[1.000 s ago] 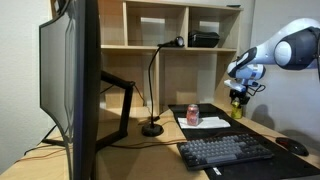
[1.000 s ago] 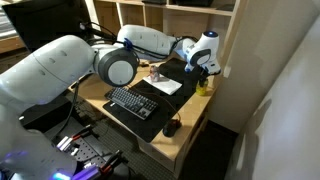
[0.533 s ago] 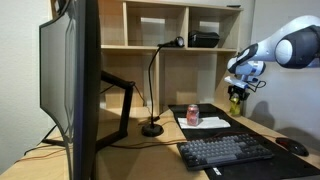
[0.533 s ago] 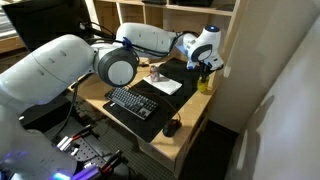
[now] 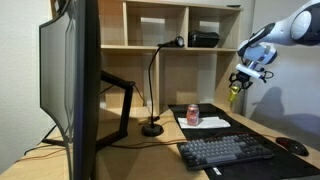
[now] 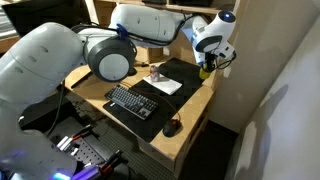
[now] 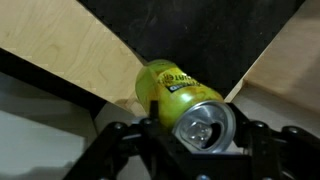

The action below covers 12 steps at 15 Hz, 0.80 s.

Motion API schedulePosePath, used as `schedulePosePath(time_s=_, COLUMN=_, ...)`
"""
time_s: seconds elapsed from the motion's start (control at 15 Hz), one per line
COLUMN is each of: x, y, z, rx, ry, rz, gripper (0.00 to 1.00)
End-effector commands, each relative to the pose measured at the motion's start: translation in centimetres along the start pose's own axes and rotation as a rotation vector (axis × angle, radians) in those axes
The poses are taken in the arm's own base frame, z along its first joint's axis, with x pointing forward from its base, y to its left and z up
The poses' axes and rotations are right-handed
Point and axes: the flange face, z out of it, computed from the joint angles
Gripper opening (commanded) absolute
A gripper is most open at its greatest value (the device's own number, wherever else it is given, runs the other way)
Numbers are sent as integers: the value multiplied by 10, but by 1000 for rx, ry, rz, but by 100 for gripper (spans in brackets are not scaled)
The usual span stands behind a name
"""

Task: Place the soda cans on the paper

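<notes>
My gripper (image 5: 239,84) is shut on the yellow-green soda can (image 5: 236,95) and holds it in the air above the desk's far right corner, also seen in an exterior view (image 6: 207,68). In the wrist view the yellow-green can (image 7: 170,92) fills the space between my black fingers (image 7: 118,138), its silvery top facing the camera. The pink-red soda can (image 5: 193,115) stands upright on the white paper (image 5: 208,122). In an exterior view the paper (image 6: 168,86) lies on the black mat behind the keyboard, with the pink-red can (image 6: 157,73) at its far end.
A keyboard (image 5: 225,150) lies on the black desk mat (image 6: 150,112), and a mouse on the bare wood beside it. A black desk lamp (image 5: 154,90) stands left of the paper. A large monitor (image 5: 70,85) fills the left. Shelves (image 5: 185,45) rise behind the desk.
My gripper has risen with the yellow-green can, lifting it off the desk's right corner. The pink-red can and the paper have stayed where they were.
</notes>
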Motion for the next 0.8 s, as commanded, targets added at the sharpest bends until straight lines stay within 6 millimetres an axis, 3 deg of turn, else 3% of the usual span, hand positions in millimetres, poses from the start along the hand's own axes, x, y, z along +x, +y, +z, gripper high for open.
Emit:
schedulePosePath(time_s=0.0, x=-7, y=41, z=-11, rx=97, ry=-136, rz=-109, gripper=40)
schedulePosePath(time_s=0.07, x=-4, y=17, z=3, rx=43, ry=-62, rz=-64, gripper=65)
schedulePosePath(time_s=0.2, x=0, y=38, z=-1, rx=69, ry=-100, rz=-91, gripper=65)
schedulePosePath(time_s=0.27, x=-3, y=42, z=4, rx=53, ry=-122, rz=-101, gripper=40)
schedulePosePath(time_s=0.73, x=-89, y=-46, z=-4, rx=209, ry=-372, rz=-424, gripper=40)
